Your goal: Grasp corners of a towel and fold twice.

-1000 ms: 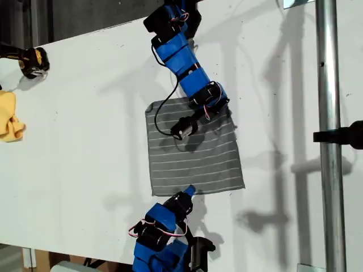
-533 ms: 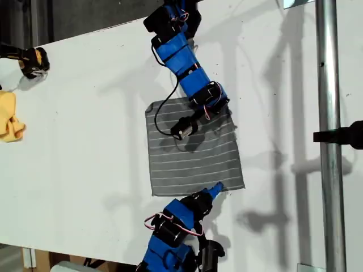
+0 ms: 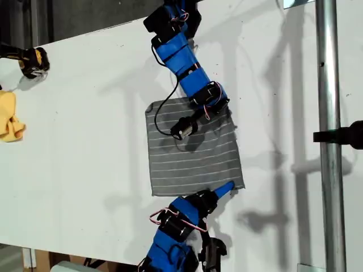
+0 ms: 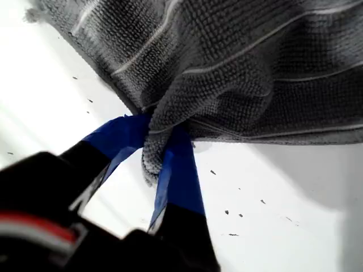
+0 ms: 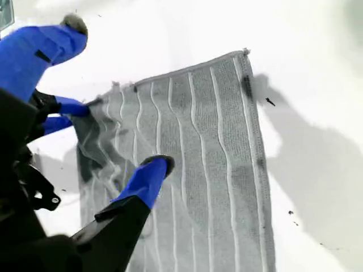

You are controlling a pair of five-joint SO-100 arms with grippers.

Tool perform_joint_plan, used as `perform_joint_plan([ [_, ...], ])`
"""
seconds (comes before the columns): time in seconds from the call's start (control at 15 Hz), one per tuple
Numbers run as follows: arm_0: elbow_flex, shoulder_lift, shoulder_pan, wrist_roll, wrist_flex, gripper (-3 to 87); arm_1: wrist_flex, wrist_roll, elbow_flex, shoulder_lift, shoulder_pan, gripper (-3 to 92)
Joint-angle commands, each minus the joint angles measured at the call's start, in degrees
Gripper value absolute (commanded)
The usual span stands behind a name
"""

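White tabletop [image 3: 85, 130] is carrying the towel [image 3: 193, 153], lying flat at the middle of the exterior view. My first gripper [image 4: 156, 150] is pinching a bunched towel corner [image 4: 150, 161] between its blue jaws. My second gripper [image 5: 122, 133] is hovering over the towel, jaws spread wide around nothing.

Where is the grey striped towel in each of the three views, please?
Exterior view: towel lies flat at the picture's centre.
First wrist view: its edge pinched in my first gripper.
Second wrist view: spread flat under a blue finger.
Shared landmark: its thin white stripes.
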Motion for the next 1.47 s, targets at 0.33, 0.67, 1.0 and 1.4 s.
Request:
perform_joint_plan([
  [0.33, 6.3, -7.2, 1.5, -8.1, -10.5, 39.4, 0.4, -1.1, -2.1, 0.8, 0.6, -0.2],
  [0.67, 3.7, -16.8, 3.7, -13.7, -14.8, 37.9, 0.4, -1.1, -2.1, 0.4, 0.5, -0.2],
  [1.0, 2.7, -21.6, 4.3, -17.0, -14.7, 30.0, 0.4, -1.1, -2.0, 0.4, 0.6, -0.2],
  [1.4, 3.8, -24.3, 3.7, -19.2, -15.9, 2.1, 0.4, -1.2, -1.9, 0.1, 0.5, -0.2],
])
